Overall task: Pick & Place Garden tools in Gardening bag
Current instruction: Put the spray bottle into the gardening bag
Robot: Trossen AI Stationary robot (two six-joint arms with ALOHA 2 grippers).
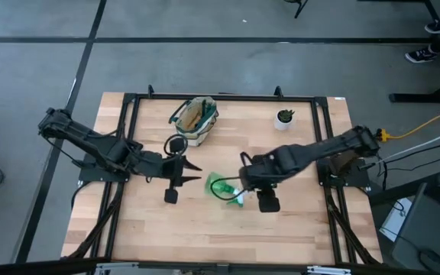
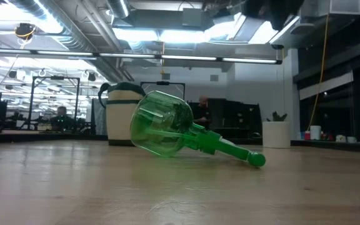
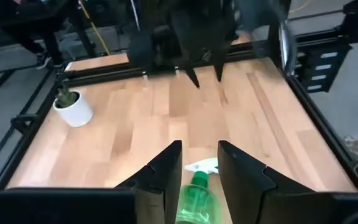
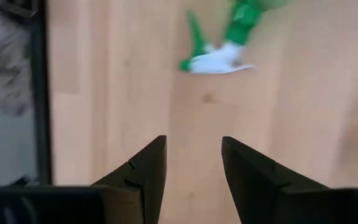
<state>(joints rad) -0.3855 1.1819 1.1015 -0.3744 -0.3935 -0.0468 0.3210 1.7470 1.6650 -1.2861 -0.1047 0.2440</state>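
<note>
The translucent green spray bottle (image 1: 224,188) lies on its side on the table, its white trigger head (image 4: 224,60) toward my right gripper. It also shows in the low view (image 2: 167,131) and in the left wrist view (image 3: 197,196). My left gripper (image 1: 195,173) is open just left of the bottle and touches nothing; its fingers (image 3: 166,168) frame the bottle. My right gripper (image 1: 242,179) is open and empty beside the trigger head, and it shows in its own wrist view (image 4: 193,143). The beige gardening bag (image 1: 195,119) stands at the far middle with wooden handles showing inside.
A small plant in a white pot (image 1: 285,116) stands at the far right of the table. A black looped cable is on my left gripper. A black frame (image 1: 128,103) runs along the table's edges. Bare wood lies toward the near edge.
</note>
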